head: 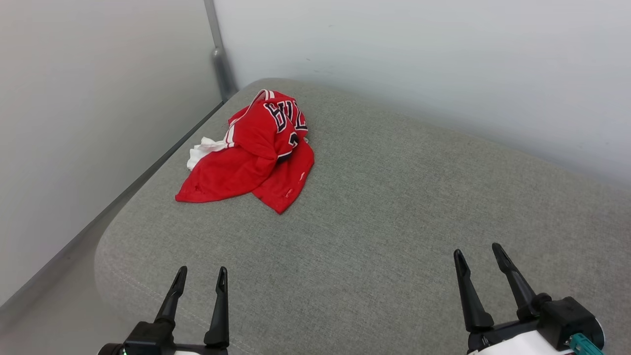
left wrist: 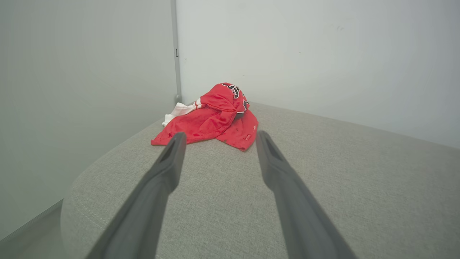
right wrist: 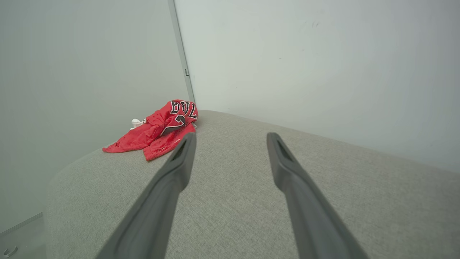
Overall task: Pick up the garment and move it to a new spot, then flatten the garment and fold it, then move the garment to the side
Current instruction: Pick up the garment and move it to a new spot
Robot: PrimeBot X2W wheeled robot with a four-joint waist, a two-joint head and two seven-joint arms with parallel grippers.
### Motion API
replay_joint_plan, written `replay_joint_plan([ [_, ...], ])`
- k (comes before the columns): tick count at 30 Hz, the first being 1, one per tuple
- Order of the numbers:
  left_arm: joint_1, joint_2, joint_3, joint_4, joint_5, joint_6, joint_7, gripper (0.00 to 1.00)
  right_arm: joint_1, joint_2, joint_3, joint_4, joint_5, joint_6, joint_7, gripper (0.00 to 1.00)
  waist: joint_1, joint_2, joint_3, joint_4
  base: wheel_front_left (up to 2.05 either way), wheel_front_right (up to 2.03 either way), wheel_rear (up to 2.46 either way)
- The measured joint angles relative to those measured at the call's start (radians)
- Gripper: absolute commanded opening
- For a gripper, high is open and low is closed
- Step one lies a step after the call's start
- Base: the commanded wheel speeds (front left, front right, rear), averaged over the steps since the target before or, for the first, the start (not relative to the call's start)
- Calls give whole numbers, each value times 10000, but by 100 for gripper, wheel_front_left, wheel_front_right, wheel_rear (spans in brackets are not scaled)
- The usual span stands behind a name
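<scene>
The garment (head: 254,155) is a red jersey with black white-outlined letters and a bit of white sleeve, lying crumpled in a heap at the far left corner of a grey cushion (head: 394,212). In the left wrist view the garment (left wrist: 212,120) lies straight ahead beyond the fingers; in the right wrist view the garment (right wrist: 156,131) sits ahead and to the left. My left gripper (head: 202,274) stands open at the lower left, well short of the heap. At the lower right my right gripper (head: 477,251) is open too, with nothing between its fingers.
Pale walls (head: 419,59) close the cushion in behind and on the left, meeting at a grey corner post (head: 219,54). The cushion's rounded left edge (head: 106,246) drops to a strip of floor (head: 49,315). Bare grey fabric spreads to the right of the heap.
</scene>
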Motion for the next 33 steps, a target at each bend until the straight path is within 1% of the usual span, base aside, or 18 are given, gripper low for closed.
replay_joint_plan([
  [9, -150, 0, 148, 104, -355, -10, 0, 100, -21, 0, -33, -63, -180, 0, 0, 100, 0, 0, 257, -170, 0, 0, 0],
  [14, -981, 13, 424, 464, -330, -313, 0, 100, -271, 2, -113, -196, -612, 0, 0, 100, -1, 0, 792, -321, 0, 0, 0],
  [16, -1495, 157, 477, 834, -320, -445, 0, 100, -411, 2, -115, -232, -788, 0, 0, 100, 0, 0, 1087, -411, 0, 0, 0],
  [18, -2159, 468, 506, 1350, -387, -508, 0, 100, -560, 4, -138, -297, -1001, 0, 0, 100, 1, 0, 1418, -517, 0, 0, 0],
  [21, -3359, 1358, 267, 2295, -602, -571, 2, 100, -762, 6, -176, -380, -1313, 0, 0, 100, 1, 0, 1945, -717, 0, 0, 0],
  [23, -4276, 2079, -27, 2844, -1189, -583, 167, 100, -898, 6, -245, -445, -1496, 0, 0, 100, 1, 0, 2313, -879, 0, 0, 0],
  [25, -5242, 3022, -470, 3156, -1722, -589, 569, 100, -1046, -19, -286, -527, -1689, 0, 0, 100, 1, 0, 2694, -1053, 0, 0, 0],
  [29, -6840, 4805, -1459, 3584, -2970, -602, 1862, 100, -1385, -125, -466, -754, -1818, 0, 2, 100, 2, 0, 3512, -1422, 0, 0, 0],
  [33, -8152, 6307, -2280, 3877, -4299, -604, 3409, 100, -1485, -217, -525, -882, -1937, 0, 0, 100, 2, 0, 4249, -1867, 0, 0, 0],
])
